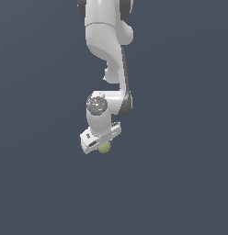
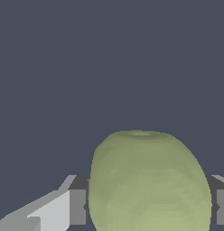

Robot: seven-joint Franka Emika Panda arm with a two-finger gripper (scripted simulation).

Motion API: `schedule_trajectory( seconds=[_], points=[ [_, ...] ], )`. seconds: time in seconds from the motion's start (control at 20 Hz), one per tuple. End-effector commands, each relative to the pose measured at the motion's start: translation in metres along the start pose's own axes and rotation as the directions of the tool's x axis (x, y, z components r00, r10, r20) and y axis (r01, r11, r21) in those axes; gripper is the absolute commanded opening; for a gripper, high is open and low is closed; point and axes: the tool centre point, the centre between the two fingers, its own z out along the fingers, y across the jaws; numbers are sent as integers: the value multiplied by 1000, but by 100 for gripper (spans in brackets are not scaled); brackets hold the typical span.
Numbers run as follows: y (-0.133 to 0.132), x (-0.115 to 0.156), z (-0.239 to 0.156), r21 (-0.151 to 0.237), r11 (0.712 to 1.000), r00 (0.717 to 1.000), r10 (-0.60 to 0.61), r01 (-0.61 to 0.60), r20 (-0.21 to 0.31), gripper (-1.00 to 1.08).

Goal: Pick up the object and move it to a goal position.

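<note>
The olive yellow-green ball (image 1: 105,147) shows just under the white gripper (image 1: 104,146) in the exterior view, mostly hidden by the hand. In the wrist view the ball (image 2: 150,185) fills the space between the two fingers (image 2: 77,206), which press against both its sides. The gripper is shut on the ball. The white arm (image 1: 109,50) comes down from the top of the exterior view. I cannot tell from these frames whether the ball is lifted off the surface.
A plain dark grey-blue surface (image 1: 180,183) lies all around the arm in both views. No other objects, edges or goal marker show.
</note>
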Motion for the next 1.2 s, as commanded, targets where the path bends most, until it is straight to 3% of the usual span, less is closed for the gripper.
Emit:
schedule_trajectory(
  seconds=[0.0, 0.65, 1.15],
  points=[
    [0, 0, 1, 0, 1000, 1000, 0, 0, 0, -100],
    [5, -1, -8, 0, 1000, 1000, 0, 0, -1, -100],
    [39, -9, -69, 0, 1000, 1000, -1, 1, -1, -100]
  ],
)
